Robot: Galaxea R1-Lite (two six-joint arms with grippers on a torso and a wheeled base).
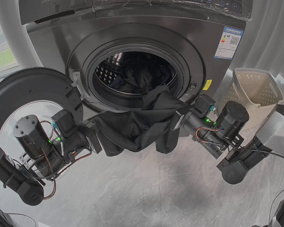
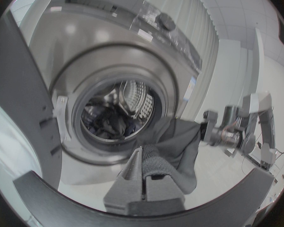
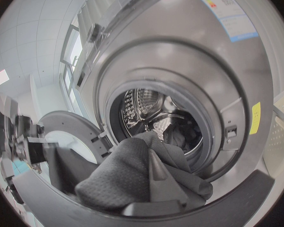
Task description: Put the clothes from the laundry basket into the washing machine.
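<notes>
A dark grey garment (image 1: 139, 123) hangs stretched between my two grippers just below the washing machine's round opening (image 1: 135, 73). My left gripper (image 1: 96, 126) is shut on the garment's left edge (image 2: 154, 166). My right gripper (image 1: 175, 114) is shut on its right end, where the cloth (image 3: 126, 171) bunches over the fingers (image 3: 161, 174). The garment's upper fold rests on the opening's lower rim. Dark clothes (image 1: 139, 73) lie inside the drum, seen in the left wrist view as dark clothes (image 2: 107, 125) and in the right wrist view as dark clothes (image 3: 183, 136).
The machine's door (image 1: 28, 92) stands swung open at the left, close behind my left arm. A cream laundry basket (image 1: 255, 92) sits on the floor at the right of the machine, beside my right arm. Bare grey tiled floor (image 1: 154, 186) lies in front.
</notes>
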